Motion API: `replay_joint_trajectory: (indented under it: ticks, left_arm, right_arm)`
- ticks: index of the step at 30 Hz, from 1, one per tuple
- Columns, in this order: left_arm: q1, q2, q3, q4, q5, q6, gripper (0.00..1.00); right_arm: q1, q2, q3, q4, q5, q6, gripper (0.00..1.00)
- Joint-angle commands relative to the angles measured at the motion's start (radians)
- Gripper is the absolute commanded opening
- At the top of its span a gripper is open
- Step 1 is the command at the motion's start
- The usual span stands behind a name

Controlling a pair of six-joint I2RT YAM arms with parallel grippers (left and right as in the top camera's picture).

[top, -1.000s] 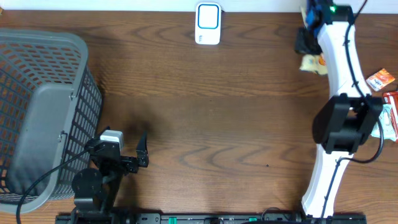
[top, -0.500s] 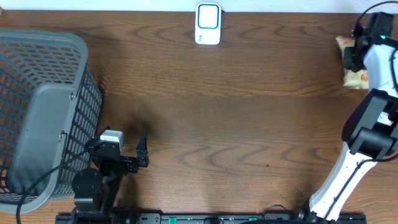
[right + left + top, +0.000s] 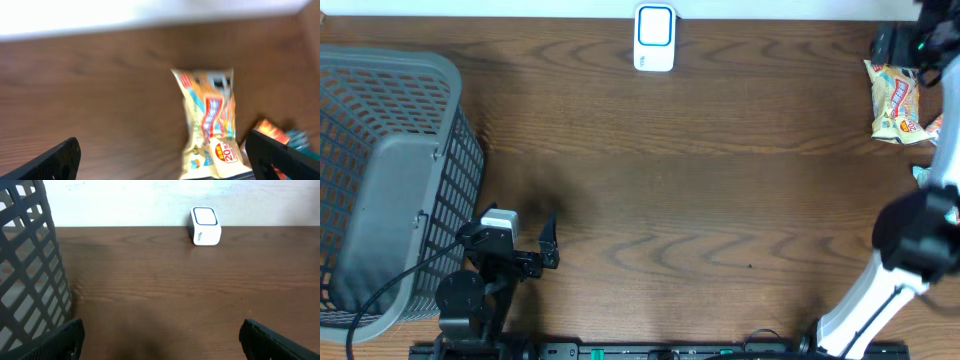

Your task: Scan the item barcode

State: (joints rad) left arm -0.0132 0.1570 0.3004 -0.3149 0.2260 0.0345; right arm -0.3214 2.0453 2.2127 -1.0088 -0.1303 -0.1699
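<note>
The item, a cream and yellow snack packet point(image 3: 895, 100) with red print, lies on the table at the far right. In the right wrist view the packet point(image 3: 210, 125) is blurred and sits nearer the right finger point(image 3: 285, 157). My right gripper point(image 3: 910, 45) hangs over the packet's far end, jaws wide apart and open point(image 3: 165, 160), neither finger touching the packet. No barcode shows. The white scanner with a blue ring point(image 3: 654, 38) stands at the table's back edge, also facing the left wrist camera point(image 3: 205, 226). My left gripper point(image 3: 527, 240) rests open and empty point(image 3: 160, 340) at the front left.
A tall grey mesh basket point(image 3: 390, 60) fills the left side, close beside the left arm point(image 3: 30, 270). More packets, one orange-red point(image 3: 272, 132), lie by the item at the right edge. Bare brown wood spreads across the middle.
The right arm swung from the back of the table to the far right with the packet. Its jaws went from shut to wide open and let the packet go. The left arm stayed still.
</note>
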Motion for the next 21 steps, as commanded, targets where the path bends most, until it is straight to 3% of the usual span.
replay_joint_trajectory:
  ticks: [1, 4, 17, 21]
  left_arm:
    - [0.003, -0.002, -0.002, 0.0, -0.006, 0.014, 0.99]
    - [0.003, -0.002, -0.002, 0.0, -0.006, 0.014, 0.99]
    - [0.003, -0.002, -0.002, 0.0, -0.006, 0.014, 0.99]
    - [0.003, -0.002, -0.002, 0.0, -0.006, 0.014, 0.99]
  right_arm:
    - [0.038, -0.216, 0.043, -0.034, -0.079, 0.06, 0.99]
    - [0.051, -0.379, 0.043, -0.087, -0.079, 0.14, 0.99]
    - [0.05, -0.753, 0.043, -0.097, -0.068, 0.138, 0.99]
    - [0.05, -0.84, 0.043, -0.223, -0.055, 0.129, 0.99]
